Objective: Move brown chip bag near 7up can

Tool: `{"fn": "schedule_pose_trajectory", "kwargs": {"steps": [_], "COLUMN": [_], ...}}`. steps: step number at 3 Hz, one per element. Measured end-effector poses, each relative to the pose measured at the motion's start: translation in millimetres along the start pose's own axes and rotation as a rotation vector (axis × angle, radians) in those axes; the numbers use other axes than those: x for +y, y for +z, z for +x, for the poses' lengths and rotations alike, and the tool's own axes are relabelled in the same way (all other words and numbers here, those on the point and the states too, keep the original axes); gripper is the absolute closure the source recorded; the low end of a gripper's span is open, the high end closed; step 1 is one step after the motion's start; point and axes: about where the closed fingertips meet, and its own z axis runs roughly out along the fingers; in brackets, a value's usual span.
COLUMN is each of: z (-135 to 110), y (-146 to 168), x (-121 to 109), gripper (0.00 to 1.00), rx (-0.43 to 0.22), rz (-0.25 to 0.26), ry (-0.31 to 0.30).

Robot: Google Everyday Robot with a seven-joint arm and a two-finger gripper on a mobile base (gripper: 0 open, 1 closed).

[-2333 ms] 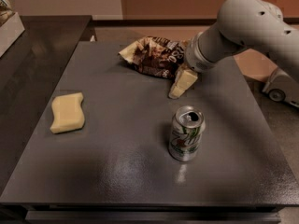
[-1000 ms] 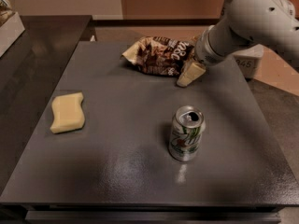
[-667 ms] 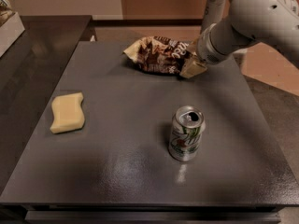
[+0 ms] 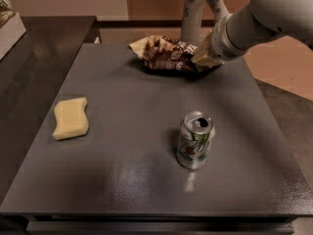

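The claw (image 4: 204, 58) has moved only a little from where it was, at the right end of the chip bag — it has risen slightly and shifted a little to the side. It still sits at the right end of the brown chip bag (image 4: 164, 53), pressed against the foil and covering that end. The arm behind it has swung up and rearward too, so its elbow sits higher in the view than before.
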Motion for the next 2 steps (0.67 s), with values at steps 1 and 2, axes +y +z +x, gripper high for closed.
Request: {"fn": "schedule_pose_trajectory", "kwargs": {"steps": [1, 2], "z": [-10.8, -13.7], "y": [-17.6, -40.5], "x": [4.9, 18.6], "gripper": [1.0, 1.0], "rx": [-0.03, -0.061], "rz": [0.004, -0.01], "ry": [-0.029, -0.042]}}
